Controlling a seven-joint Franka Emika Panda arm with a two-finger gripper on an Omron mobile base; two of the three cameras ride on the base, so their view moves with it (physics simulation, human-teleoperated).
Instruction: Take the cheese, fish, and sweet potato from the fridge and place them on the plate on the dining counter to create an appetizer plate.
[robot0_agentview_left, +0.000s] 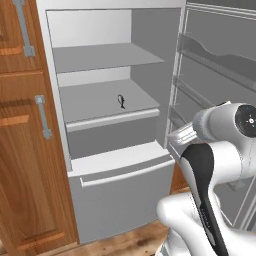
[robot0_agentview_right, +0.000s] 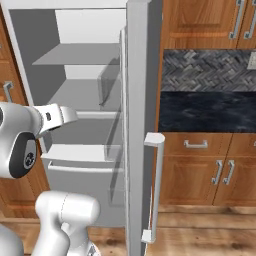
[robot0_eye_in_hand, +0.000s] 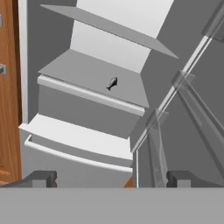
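A dark grey-black fish lies in the light-grey fridge with white shelves, beside warm brown wooden cabinets.

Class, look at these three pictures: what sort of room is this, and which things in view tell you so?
Most likely a home kitchen. An open fridge with white shelves holds a small fish, wooden cabinets stand beside it, and a black stone counter runs under a tiled wall.

All views face the open fridge (hand view nearest).
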